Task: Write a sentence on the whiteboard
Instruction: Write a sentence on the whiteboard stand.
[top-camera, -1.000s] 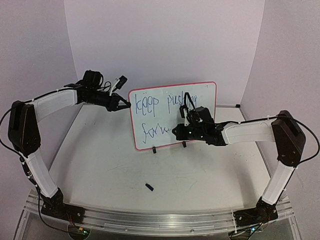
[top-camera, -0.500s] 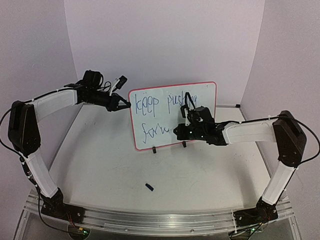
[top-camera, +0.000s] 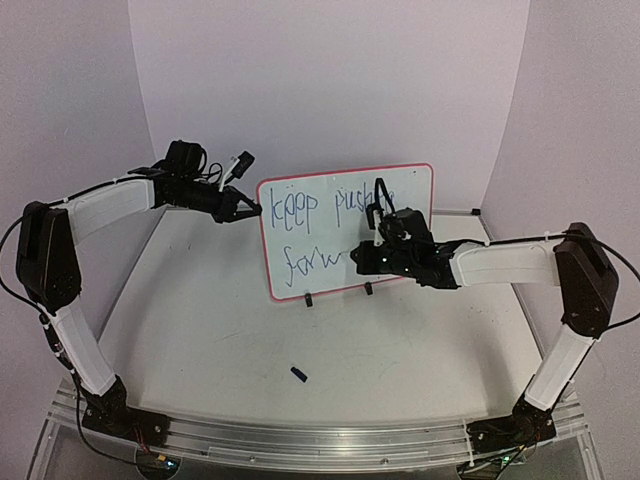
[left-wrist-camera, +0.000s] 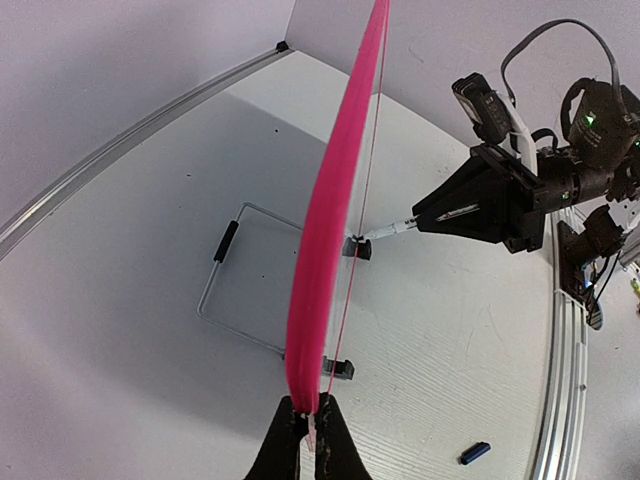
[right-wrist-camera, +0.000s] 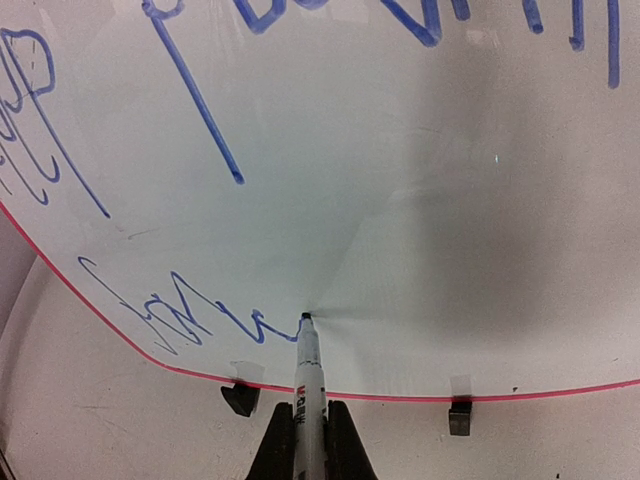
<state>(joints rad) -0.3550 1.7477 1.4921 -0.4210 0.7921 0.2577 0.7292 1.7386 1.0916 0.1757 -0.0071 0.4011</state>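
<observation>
Whiteboard (top-camera: 322, 236) upright, long axis left-right

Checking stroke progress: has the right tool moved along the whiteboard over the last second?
Yes. The right tool, shut on the marker, has shifted slightly rightward across the whiteboard, judged against the clip foot below it.

— Bright, soft, even light; the top view is sharp, its walls (top-camera: 330, 80) faintly lilac, with barely a shadow.
— The wrist views bow straight lines at their edges. The whiteboard (right-wrist-camera: 400, 150) carries a grey smudge of shade at right, and the desk (left-wrist-camera: 450, 330) looks greyer behind it.
</observation>
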